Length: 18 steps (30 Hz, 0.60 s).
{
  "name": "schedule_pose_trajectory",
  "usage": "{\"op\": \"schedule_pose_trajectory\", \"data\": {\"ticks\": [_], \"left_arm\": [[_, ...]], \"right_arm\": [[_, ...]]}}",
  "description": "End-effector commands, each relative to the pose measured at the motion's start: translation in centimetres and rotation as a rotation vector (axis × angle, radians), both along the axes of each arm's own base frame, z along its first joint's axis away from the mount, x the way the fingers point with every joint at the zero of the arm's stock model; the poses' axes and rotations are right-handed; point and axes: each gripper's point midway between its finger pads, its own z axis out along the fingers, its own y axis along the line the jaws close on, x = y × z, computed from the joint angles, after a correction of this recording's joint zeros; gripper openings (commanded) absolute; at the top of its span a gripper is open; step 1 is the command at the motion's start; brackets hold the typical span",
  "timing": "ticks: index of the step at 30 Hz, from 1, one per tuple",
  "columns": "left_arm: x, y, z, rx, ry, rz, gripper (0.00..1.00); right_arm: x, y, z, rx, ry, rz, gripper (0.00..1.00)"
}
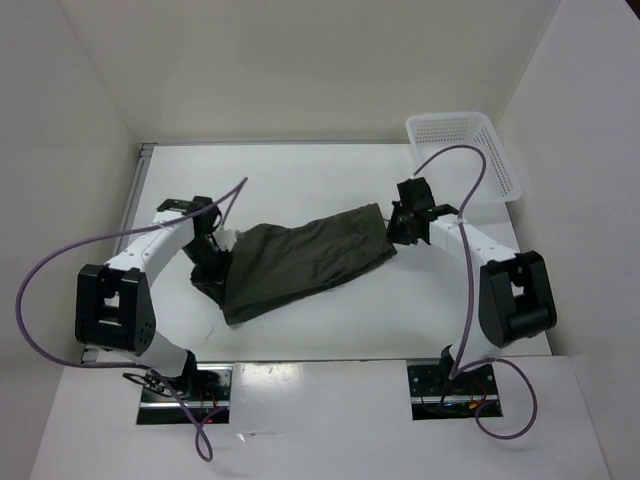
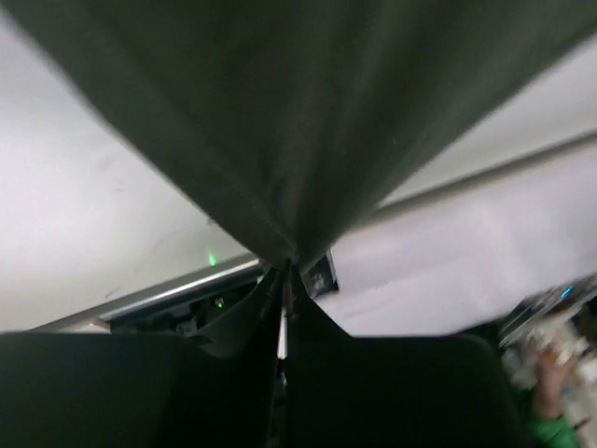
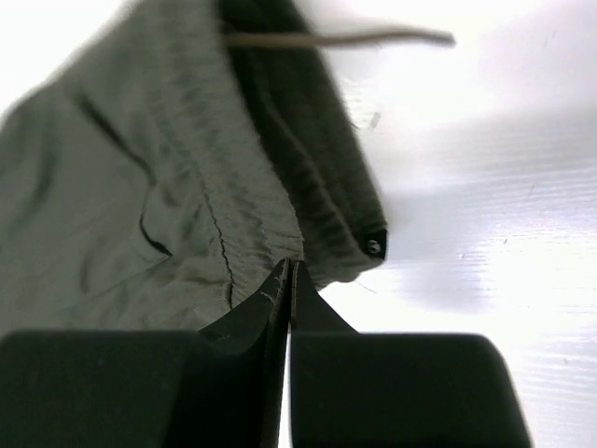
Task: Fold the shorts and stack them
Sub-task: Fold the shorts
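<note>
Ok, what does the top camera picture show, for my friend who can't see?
The left arm and right arm each pinch one end of dark green shorts over a white table. A white basket sits at the far right corner.

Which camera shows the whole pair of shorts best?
The top camera: it alone shows the shorts end to end. The left wrist camera shows only blurred dark cloth close up; the right wrist camera shows just the waistband and drawstring.

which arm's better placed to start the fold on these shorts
Either: the left jaws hold one end of the shorts lifted off the table, ready to swing over. The right jaws hold the waistband lifted too.
</note>
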Motion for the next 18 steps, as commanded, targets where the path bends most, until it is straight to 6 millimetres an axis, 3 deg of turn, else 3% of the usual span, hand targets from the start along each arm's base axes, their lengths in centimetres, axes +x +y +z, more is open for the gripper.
{"op": "schedule_pose_trajectory", "data": {"ticks": [1, 4, 6, 8, 9, 10, 12, 13, 15, 18], "left_arm": [[-3.4, -1.6, -0.2, 0.003, 0.127, -0.101, 0.16], [-3.8, -2.1, -0.5, 0.020, 0.138, -0.147, 0.55], [-3.3, -1.9, -0.5, 0.040, 0.116, -0.160, 0.59], [-1.5, -0.4, -1.1, 0.104, 0.043, -0.134, 0.60], [1.2, 0.2, -1.2, 0.119, -0.074, -0.100, 0.60], [4.1, 2.3, -0.6, 0.149, -0.163, -0.014, 0.60], [9.7, 4.6, 1.1, 0.152, -0.376, 0.097, 0.56], [11.4, 6.7, 1.9, 0.165, -0.439, 0.168, 0.56], [14.6, 7.6, 2.5, 0.153, -0.528, 0.198, 0.56], [16.4, 6.8, 0.5, 0.100, -0.511, 0.188, 0.61]], "right_arm": [[-0.8, -1.2, -4.1, -0.032, 0.118, -0.043, 0.01], [-1.4, -1.2, -5.7, -0.038, 0.168, -0.038, 0.34], [-1.3, -0.9, -5.6, -0.020, 0.163, -0.028, 0.59], [-1.1, -0.8, -4.3, -0.005, 0.109, -0.027, 0.64], [-1.1, -0.8, -3.7, 0.001, 0.085, -0.027, 0.67], [-1.0, -0.8, -3.1, 0.008, 0.060, -0.027, 0.69], [-0.8, -0.9, -1.4, 0.020, -0.010, -0.031, 0.76], [-0.9, -0.9, -1.3, 0.018, -0.023, -0.024, 0.78], [-0.3, -0.8, -0.8, 0.022, -0.062, -0.017, 0.80], [0.1, -0.2, -1.0, 0.036, -0.074, 0.028, 0.81]]}}
